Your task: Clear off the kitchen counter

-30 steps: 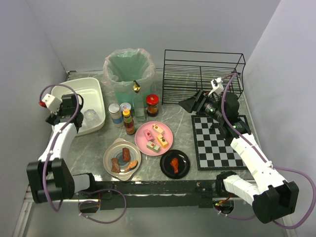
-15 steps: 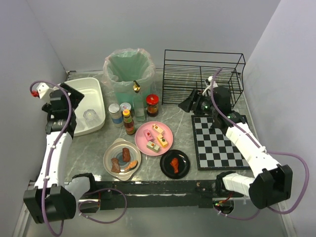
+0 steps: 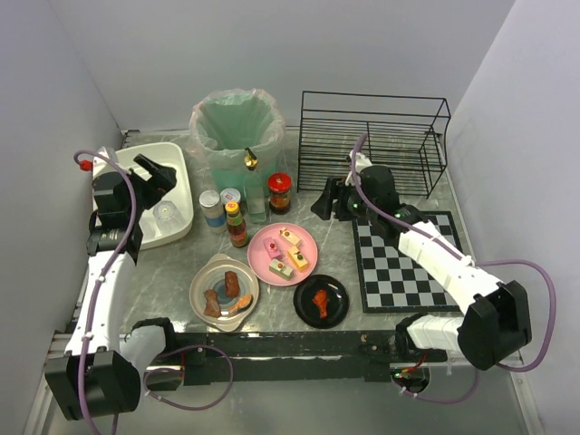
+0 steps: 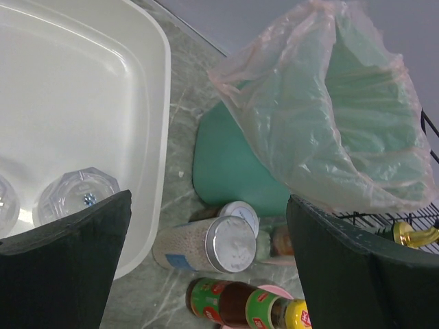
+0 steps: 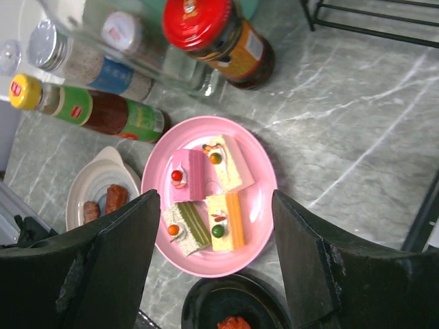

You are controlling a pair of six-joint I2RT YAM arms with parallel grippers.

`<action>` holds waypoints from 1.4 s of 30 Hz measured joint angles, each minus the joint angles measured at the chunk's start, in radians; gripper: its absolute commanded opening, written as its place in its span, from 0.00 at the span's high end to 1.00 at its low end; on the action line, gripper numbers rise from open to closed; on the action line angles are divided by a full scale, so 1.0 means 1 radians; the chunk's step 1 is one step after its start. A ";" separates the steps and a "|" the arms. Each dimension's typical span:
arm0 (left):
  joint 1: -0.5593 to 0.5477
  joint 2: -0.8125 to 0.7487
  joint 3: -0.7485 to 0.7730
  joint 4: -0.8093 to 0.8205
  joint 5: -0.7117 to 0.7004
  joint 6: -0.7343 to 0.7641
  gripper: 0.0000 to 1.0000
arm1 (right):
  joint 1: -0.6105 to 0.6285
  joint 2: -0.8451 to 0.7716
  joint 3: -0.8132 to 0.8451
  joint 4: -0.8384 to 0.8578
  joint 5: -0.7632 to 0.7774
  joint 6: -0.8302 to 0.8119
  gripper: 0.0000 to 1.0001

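Note:
The grey marble kitchen counter (image 3: 168,267) holds a pink plate (image 3: 282,253) of cake slices, a grey dish (image 3: 224,287) with sausages, a black plate (image 3: 321,301) with a chicken leg, and several jars and bottles (image 3: 237,213). My left gripper (image 3: 161,172) is open and empty above the right rim of the white tub (image 3: 136,186); in its wrist view it (image 4: 206,257) hangs over a spice jar (image 4: 206,243). My right gripper (image 3: 328,198) is open and empty; in its wrist view it (image 5: 216,260) is above the pink plate (image 5: 212,199).
A green bin with a plastic liner (image 3: 237,127) and a black wire rack (image 3: 372,136) stand at the back. A checkered mat (image 3: 399,258) lies right. Clear glasses (image 4: 75,195) sit in the tub. A red-lidded jar (image 5: 219,34) and a sauce bottle (image 5: 89,106) stand behind the pink plate.
My left gripper has swung right from over the left part of the tub to over its right rim. My right gripper has moved left from over the checkered mat toward the pink plate.

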 measured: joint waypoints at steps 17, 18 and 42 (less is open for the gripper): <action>0.000 -0.016 -0.048 0.027 0.097 0.008 0.01 | 0.034 0.134 -0.015 -0.006 0.067 0.003 0.28; 0.000 -0.016 -0.050 0.029 0.101 0.008 0.01 | 0.034 0.152 -0.015 -0.006 0.066 0.005 0.28; 0.000 -0.017 -0.053 0.031 0.128 0.007 0.01 | 0.014 0.328 -0.160 0.121 -0.045 0.063 0.45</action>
